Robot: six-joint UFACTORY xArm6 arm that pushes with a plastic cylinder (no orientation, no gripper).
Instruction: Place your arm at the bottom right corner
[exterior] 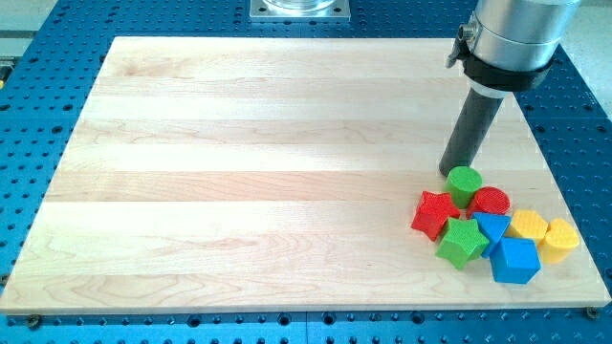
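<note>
My tip (452,172) rests on the wooden board (239,172), just above and left of a cluster of blocks at the view's lower right. The green cylinder (465,183) sits right beside the tip. Next to it lie a red cylinder (491,202), a red star (435,212), a green star (462,242), a small blue block (493,227), a blue cube (515,260), a yellow hexagon-like block (528,225) and a yellow heart-like block (560,238).
The board lies on a blue perforated table (38,115). A metal mount (299,9) shows at the view's top edge. The arm's grey body (512,38) hangs over the board's top right.
</note>
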